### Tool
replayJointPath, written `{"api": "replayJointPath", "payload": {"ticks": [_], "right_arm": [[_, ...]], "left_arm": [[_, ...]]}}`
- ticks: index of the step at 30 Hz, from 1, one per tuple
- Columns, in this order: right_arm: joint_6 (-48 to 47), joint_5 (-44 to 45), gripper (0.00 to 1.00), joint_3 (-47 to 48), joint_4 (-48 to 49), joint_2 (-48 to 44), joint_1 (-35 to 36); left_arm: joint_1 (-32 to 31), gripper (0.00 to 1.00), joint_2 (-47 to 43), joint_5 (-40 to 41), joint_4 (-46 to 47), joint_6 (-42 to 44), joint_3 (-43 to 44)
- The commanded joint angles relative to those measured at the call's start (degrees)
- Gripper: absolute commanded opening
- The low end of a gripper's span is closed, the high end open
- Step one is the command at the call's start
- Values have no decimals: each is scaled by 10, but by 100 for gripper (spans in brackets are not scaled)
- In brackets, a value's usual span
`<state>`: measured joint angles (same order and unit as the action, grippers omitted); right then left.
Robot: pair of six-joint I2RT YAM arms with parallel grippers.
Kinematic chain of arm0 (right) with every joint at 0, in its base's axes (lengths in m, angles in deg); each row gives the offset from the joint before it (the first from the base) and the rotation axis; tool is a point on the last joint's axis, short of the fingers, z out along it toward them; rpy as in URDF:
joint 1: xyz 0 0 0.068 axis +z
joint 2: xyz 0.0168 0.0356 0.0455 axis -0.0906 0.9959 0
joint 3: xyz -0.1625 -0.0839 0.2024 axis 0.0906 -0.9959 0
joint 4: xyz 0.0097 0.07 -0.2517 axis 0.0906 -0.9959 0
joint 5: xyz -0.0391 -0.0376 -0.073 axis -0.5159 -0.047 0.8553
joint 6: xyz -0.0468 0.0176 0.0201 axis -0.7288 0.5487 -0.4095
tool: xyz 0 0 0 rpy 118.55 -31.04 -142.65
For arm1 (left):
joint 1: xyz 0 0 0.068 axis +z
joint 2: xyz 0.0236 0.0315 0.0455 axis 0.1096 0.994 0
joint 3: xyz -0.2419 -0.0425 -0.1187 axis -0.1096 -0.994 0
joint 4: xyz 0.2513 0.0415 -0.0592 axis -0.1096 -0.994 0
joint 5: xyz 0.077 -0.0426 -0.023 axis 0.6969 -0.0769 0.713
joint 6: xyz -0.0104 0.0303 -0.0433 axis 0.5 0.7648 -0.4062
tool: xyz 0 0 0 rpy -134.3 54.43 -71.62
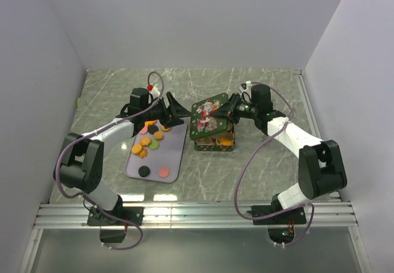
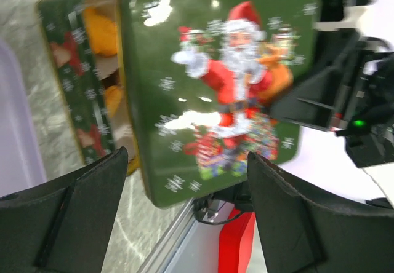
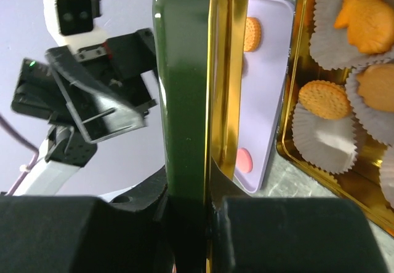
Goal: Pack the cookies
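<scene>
Orange, pink, black and green cookies (image 1: 145, 142) lie on a lilac tray (image 1: 173, 159). A green Christmas tin (image 1: 215, 145) holds orange cookies (image 3: 324, 98) in white paper cups. My right gripper (image 1: 232, 108) is shut on the edge of the tin's Santa lid (image 1: 209, 115), holding it tilted above the tin; the lid's rim (image 3: 184, 101) shows edge-on between its jaws. My left gripper (image 1: 176, 110) is open and empty, just left of the lid (image 2: 215, 82), its fingers (image 2: 289, 217) apart below it.
White walls enclose the grey marble table (image 1: 258, 181) on three sides. A metal rail (image 1: 197, 214) runs along the near edge. The left arm's cable (image 1: 154, 79) loops up at the back.
</scene>
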<state>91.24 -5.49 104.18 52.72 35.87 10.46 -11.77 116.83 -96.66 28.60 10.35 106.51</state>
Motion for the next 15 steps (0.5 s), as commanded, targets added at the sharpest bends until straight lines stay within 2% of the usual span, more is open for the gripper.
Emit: {"api": "replayJointPath", "payload": {"ticks": [1, 10, 15], "right_arm": [[23, -23, 0, -2, 77, 11, 5], [33, -44, 0, -16, 113, 49, 6], [16, -44, 0, -22, 97, 59, 5]], "left_arm": [[-4, 84, 32, -21, 11, 19, 6], [-20, 82, 110, -18, -4, 44, 35], [-29, 81, 139, -33, -1, 41, 72]]}}
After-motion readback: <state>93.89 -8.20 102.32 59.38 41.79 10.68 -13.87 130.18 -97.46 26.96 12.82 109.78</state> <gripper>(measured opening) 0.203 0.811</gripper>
